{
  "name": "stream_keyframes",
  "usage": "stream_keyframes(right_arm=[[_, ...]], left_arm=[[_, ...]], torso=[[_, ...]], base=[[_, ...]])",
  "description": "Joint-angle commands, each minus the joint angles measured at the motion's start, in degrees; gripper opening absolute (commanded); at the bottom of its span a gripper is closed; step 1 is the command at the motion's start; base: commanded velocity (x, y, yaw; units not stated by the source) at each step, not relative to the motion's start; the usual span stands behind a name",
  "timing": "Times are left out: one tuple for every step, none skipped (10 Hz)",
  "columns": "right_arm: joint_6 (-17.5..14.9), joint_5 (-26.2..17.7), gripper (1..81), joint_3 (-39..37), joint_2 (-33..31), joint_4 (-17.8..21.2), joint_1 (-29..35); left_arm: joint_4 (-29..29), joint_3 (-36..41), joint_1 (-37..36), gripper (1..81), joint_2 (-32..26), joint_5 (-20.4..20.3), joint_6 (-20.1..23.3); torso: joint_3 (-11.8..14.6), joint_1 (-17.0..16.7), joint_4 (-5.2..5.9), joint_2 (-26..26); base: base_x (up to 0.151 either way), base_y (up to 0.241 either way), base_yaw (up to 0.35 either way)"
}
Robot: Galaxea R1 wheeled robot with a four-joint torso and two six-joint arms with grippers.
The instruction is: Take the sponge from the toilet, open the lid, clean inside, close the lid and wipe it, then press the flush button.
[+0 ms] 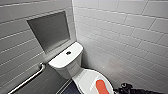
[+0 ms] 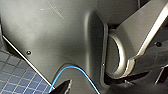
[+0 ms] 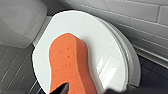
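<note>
The room is a tight bathroom corner. Walls of pale oblong glazed tiles (image 1: 120,30) meet behind a white glossy ceramic toilet (image 1: 65,71). A grey square recessed niche (image 1: 50,31) is set in the wall on the left, and a slanting metal grab bar (image 1: 28,80) runs below it. The floor of small dark blue square tiles (image 2: 15,77) shows beside the bowl.

The small dark round flush button (image 1: 68,52) sits in the middle of the flat tank top. The smooth white oval plastic seat lid (image 1: 86,76) is down, shut over the bowl. The orange-red rounded oblong sponge (image 1: 101,87) lies flat on it, lengthwise along the lid and towards its front end.

A dark jointed part of the robot (image 1: 126,87) shows at the lower right of the head view, just beside the bowl. The right claw (image 3: 62,89) hangs above the lid, looking down on the sponge, with its dark tip over the sponge's near end. Whether it is open or closed cannot be told, nor whether it touches the sponge.

The left claw (image 2: 62,89) sits close against the robot's own dark grey body, where a thin blue cable (image 2: 75,68) loops past. Its state cannot be told either.
</note>
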Motion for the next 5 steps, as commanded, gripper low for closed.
stream_keyframes(right_arm=[[0.0, -3.4, 81.1, -3.0, 0.9, 0.3, 7.1], [0.0, -3.8, 81.1, -3.0, 1.4, 0.3, 7.7], [0.0, -3.8, 81.1, -3.0, 1.4, 0.6, 8.2], [0.0, -3.8, 81.1, -2.9, 1.4, 0.7, 8.7], [0.0, -3.8, 81.1, -2.7, 1.3, 0.7, 9.1]], left_arm=[[-0.8, 0.2, 0.5, 81.1, -0.1, 4.5, 0.0], [-0.8, 0.0, 0.5, 81.1, 0.1, 4.5, 0.0], [-0.8, -0.1, 0.6, 81.1, 0.2, 4.5, 0.0], [-0.8, -0.1, 0.6, 81.1, 0.2, 4.5, 0.0], [-0.8, -0.2, 0.6, 81.1, 0.3, 4.5, 0.0]], torso=[[-3.7, 0.0, 0.0, 0.0], [-5.1, 0.0, 0.0, 0.0], [-6.6, 0.0, 0.0, 0.0], [-8.2, 0.0, 0.0, 0.0], [-5.9, 0.0, 0.0, 0.0]], base=[[0.0, 0.0, 0.0], [0.0, 0.0, 0.0], [0.0, 0.0, 0.0], [0.0, 0.0, 0.0], [0.0, 0.0, 0.0]])
